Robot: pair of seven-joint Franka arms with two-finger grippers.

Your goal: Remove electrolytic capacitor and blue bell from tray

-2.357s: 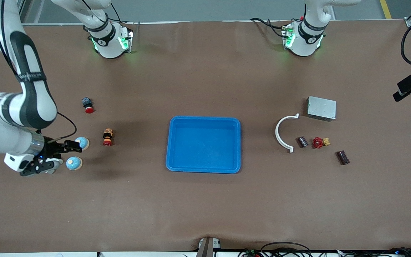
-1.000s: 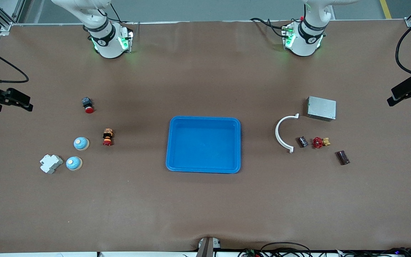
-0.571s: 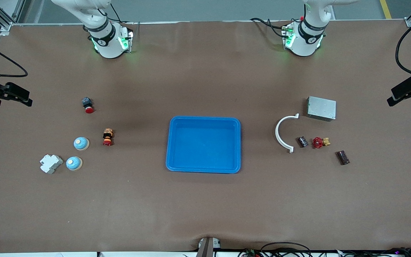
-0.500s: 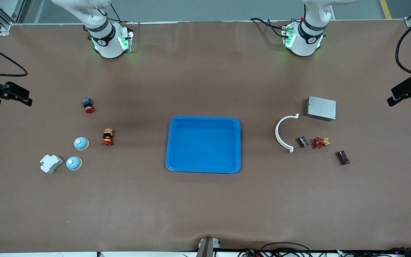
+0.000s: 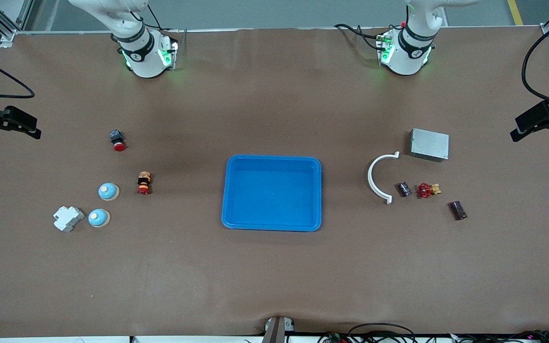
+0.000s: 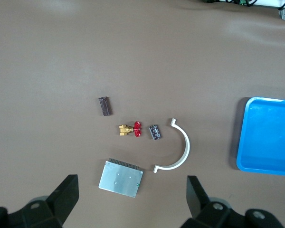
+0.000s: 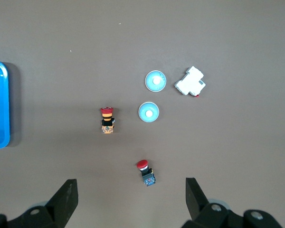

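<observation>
We see the left end effector (image 5: pixel 543 123) raised over the bench (image 5: pixel 274 276) edge at the left arm's end, its fingers (image 6: pixel 66 194) spread wide and holding nothing. Well apart from it, toward the middle of the bench, lies the small dark cylindrical capacitor (image 5: pixel 403 189), between the white plastic half-ring (image 5: pixel 378 177) and the red-handled brass valve (image 5: pixel 427 190). A second dark brown cylindrical capacitor (image 5: pixel 457 210) lies nearer the front edge, and a grey metal box (image 5: pixel 429 144) sits farther from the front camera than all of these. In the left wrist view we see the same group below the spread fingers: capacitor (image 6: pixel 155 131), valve (image 6: pixel 130 128), half-ring (image 6: pixel 178 152), brown capacitor (image 6: pixel 104 106) and metal box (image 6: pixel 120 177).

The right end effector (image 5: pixel 5 125) hangs over the bench edge at the right arm's end, also wide open and empty. The two pale-blue domed bells lie well apart from it, nearer the front edge: one bell (image 5: pixel 108 191) beside the orange-and-red push button (image 5: pixel 144 183), the other bell (image 5: pixel 98 217) just beside the white plastic breaker block (image 5: pixel 68 218). A black-bodied red-capped button (image 5: pixel 117 139) stands farther from the front camera.

The blue plastic tray (image 5: pixel 236 190) sits at the bench's centre with nothing in it.

We can read no brands or labels on any item.
</observation>
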